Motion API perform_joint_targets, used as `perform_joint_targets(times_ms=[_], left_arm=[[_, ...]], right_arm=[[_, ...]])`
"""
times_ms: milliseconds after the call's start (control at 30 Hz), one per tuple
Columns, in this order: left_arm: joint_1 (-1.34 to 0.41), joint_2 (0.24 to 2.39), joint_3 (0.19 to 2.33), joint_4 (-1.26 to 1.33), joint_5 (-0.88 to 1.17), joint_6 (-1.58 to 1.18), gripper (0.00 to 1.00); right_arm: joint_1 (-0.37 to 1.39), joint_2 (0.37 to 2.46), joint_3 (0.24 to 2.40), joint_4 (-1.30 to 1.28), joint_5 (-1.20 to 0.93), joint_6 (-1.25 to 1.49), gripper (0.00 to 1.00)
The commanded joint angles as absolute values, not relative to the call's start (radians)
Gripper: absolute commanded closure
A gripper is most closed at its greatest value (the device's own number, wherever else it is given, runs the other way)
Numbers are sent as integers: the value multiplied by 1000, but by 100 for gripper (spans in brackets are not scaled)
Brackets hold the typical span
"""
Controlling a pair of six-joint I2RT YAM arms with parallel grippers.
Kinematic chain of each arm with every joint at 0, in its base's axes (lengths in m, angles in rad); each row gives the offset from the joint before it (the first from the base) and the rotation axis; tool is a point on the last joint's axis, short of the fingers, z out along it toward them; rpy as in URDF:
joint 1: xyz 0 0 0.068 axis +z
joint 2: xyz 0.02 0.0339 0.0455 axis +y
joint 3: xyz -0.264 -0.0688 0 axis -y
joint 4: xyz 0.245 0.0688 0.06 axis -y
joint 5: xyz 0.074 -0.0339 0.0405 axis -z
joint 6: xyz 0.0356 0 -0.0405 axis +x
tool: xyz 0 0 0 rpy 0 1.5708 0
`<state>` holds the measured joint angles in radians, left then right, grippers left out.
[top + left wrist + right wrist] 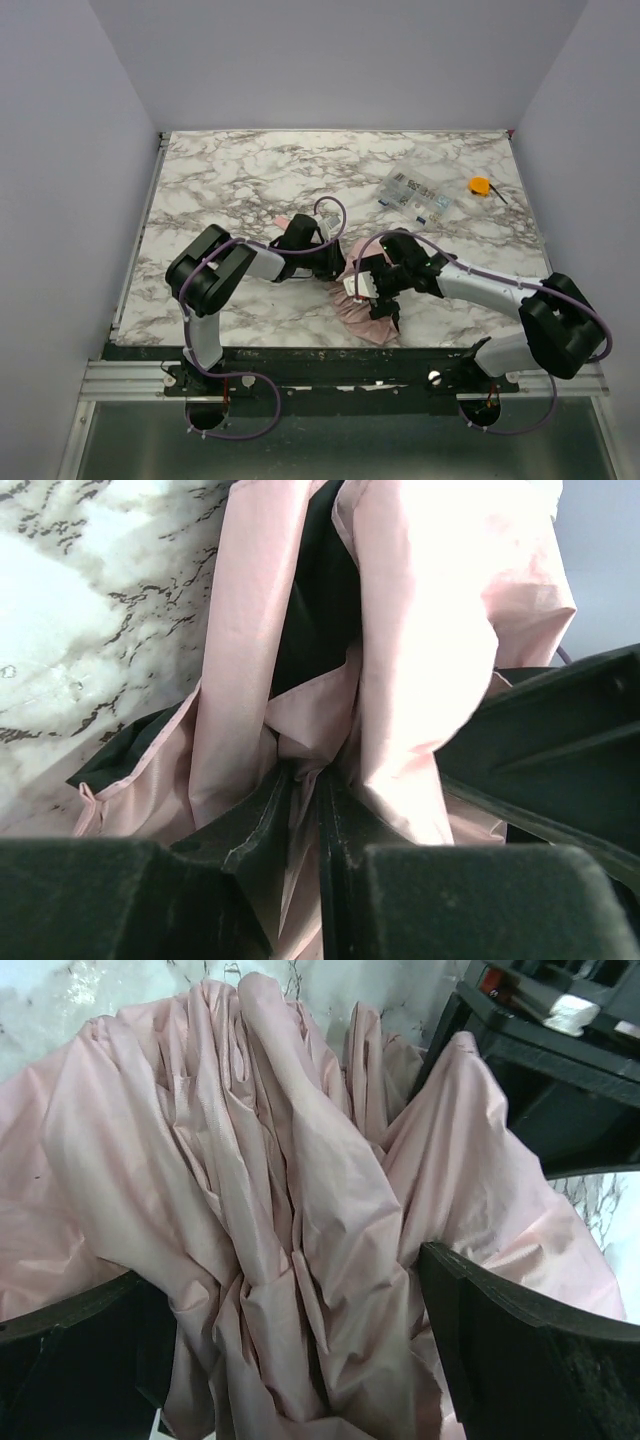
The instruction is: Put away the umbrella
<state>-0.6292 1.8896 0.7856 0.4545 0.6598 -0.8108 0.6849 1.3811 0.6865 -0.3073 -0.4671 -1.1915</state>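
Observation:
The umbrella is a bunched pale pink canopy lying near the table's front edge between both arms. My left gripper is at its left end. In the left wrist view the gripper is shut on a fold of the pink fabric, with dark lining showing between the folds. My right gripper sits on top of the canopy. In the right wrist view its fingers flank the gathered fabric. The shaft and handle are hidden.
A clear labelled plastic packet lies at the back right, with a small orange object beside it. A small pink bit peeks out behind the left wrist. The marble table is walled on three sides.

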Motion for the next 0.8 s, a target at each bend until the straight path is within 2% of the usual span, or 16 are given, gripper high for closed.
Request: perform_joint_targets(times_ms=[0, 133, 233, 567, 700, 767], left_arm=[[-623, 1928, 760, 351, 684, -765, 84], [-622, 1896, 752, 357, 693, -771, 84], [-613, 1853, 756, 359, 684, -786, 80], [-541, 1684, 776, 401, 676, -853, 59], [-526, 1625, 763, 364, 623, -814, 56], [-523, 1584, 734, 328, 553, -779, 54]], right_arm=[[689, 1439, 639, -228, -330, -1204, 0], [688, 1486, 643, -316, -361, -1250, 1], [690, 1517, 668, -400, -402, -1268, 7], [693, 1578, 670, -452, -404, -1266, 42], [696, 1601, 685, -467, -409, -1261, 51], [698, 1606, 693, -473, -417, -1258, 53]])
